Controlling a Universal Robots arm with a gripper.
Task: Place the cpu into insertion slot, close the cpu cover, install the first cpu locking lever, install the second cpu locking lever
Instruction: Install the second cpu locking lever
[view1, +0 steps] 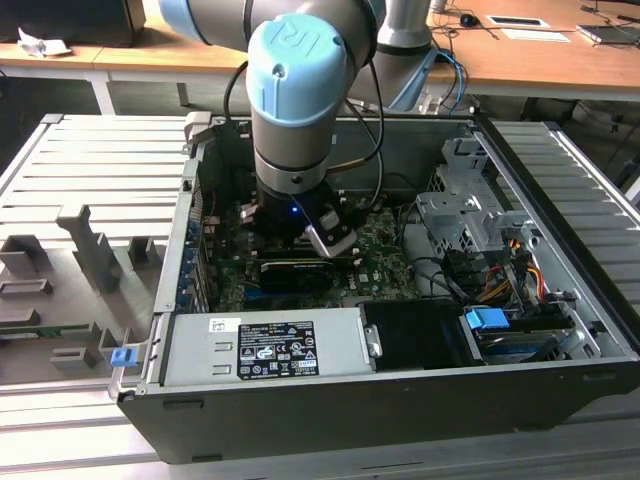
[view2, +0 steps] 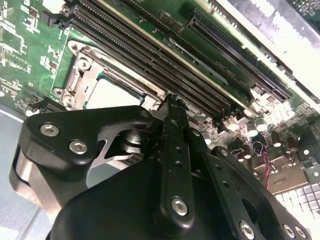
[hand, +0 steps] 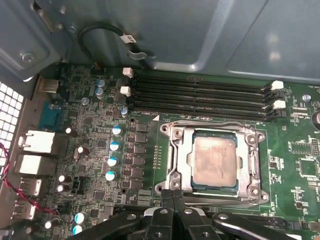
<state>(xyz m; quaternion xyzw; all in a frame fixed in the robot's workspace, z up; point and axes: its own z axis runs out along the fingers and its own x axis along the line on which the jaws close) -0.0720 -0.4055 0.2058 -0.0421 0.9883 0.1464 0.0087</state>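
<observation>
The cpu (hand: 214, 160), a silvery square chip, lies flat in the insertion slot (hand: 252, 190) on the green motherboard. The cpu cover (hand: 175, 150), a silver frame, lies down around it. Thin wire levers run along the socket's edges (hand: 210, 123). My gripper (hand: 173, 196) is shut with nothing between its fingers, its tips just beside the socket's near edge. In the second wrist view my gripper (view2: 169, 100) hangs close above the board, next to the cpu (view2: 112, 92) and the cpu cover (view2: 82, 75). In the exterior view my gripper (view1: 300, 235) reaches down inside the open computer case.
Black memory slots (hand: 200, 95) run beside the socket. A row of capacitors (hand: 114, 145) stands on its other side. A long black graphics card (view1: 300, 270), the power supply (view1: 265, 345) and a drive cage (view1: 460, 220) crowd the case around the arm.
</observation>
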